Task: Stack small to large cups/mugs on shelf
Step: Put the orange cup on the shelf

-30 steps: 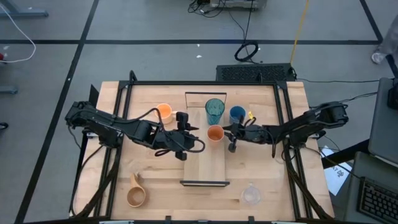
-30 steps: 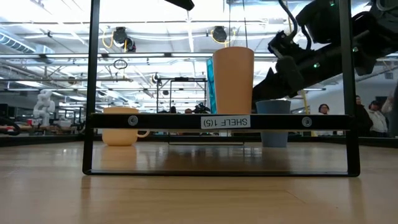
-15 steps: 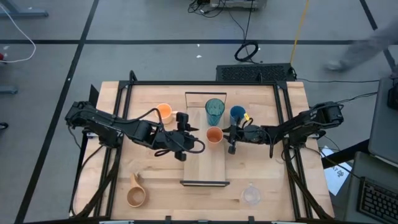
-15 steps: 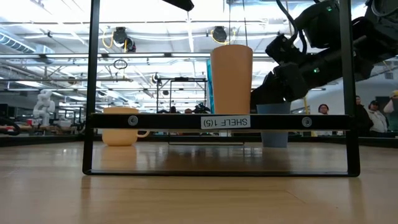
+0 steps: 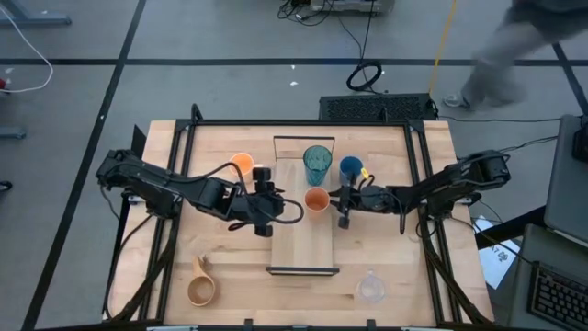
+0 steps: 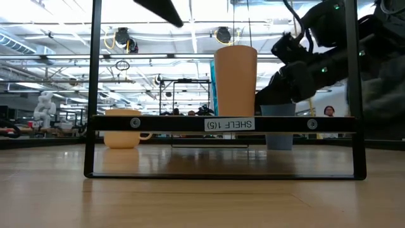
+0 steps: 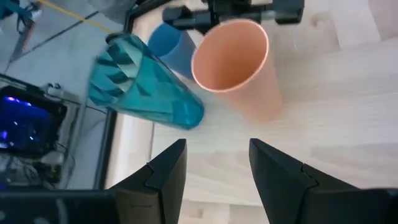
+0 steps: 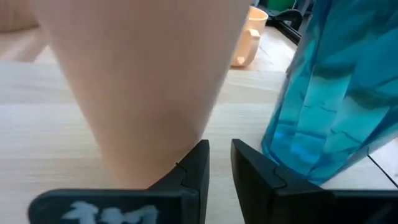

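The left end effector (image 7: 212, 163) hangs released over the shelf (image 5: 296, 237), the orange cup (image 5: 317, 199) standing just ahead of its fingers and the teal tumbler (image 5: 317, 164) upright beyond, both on the shelf. Opposite, the right end effector (image 5: 343, 200), nearly clenched and empty, sits beside that cup, blue cup (image 5: 350, 168) on the table behind. Best back straight off without nudging the cup.
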Available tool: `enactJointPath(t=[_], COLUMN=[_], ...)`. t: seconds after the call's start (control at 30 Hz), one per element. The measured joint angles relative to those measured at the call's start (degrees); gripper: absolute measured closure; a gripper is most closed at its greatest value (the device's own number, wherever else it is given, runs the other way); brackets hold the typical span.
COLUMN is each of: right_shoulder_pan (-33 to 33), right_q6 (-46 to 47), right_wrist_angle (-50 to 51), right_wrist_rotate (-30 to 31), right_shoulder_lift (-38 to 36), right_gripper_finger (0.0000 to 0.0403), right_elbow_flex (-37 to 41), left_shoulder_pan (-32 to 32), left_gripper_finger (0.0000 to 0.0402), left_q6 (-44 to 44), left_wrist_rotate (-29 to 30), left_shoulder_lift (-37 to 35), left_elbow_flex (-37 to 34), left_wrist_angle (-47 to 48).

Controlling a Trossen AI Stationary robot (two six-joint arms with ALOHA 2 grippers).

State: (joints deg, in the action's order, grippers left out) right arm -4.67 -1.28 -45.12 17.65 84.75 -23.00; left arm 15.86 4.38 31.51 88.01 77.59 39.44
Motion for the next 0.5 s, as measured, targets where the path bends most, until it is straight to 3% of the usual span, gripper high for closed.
enactJointPath(t=[0.17, 0.33, 0.5], right_shoulder_pan=[-1.4, -3.3, -5.6], right_q6=[3.4, 7.2, 9.6], right_wrist_angle=[7.5, 17.9, 25.7], right_wrist_rotate=[0.0, 0.1, 0.2], right_shoulder_lift=[-5.6, -12.9, -19.8], right_gripper_finger=[0.0347, 0.0347, 0.0347], right_elbow_flex=[0.0, 0.0, 0.0], left_shoulder_pan=[0.0, -0.3, -1.6], left_gripper_finger=[0.0225, 0.0228, 0.0267], left_q6=[-2.6, -2.6, -3.2], left_wrist_rotate=[-0.6, -5.0, -6.8], left_shoulder_lift=[0.0, 0.0, 0.0], left_elbow_flex=[-5.5, -10.4, -13.8], left_wrist_angle=[-4.6, -13.9, -20.6])
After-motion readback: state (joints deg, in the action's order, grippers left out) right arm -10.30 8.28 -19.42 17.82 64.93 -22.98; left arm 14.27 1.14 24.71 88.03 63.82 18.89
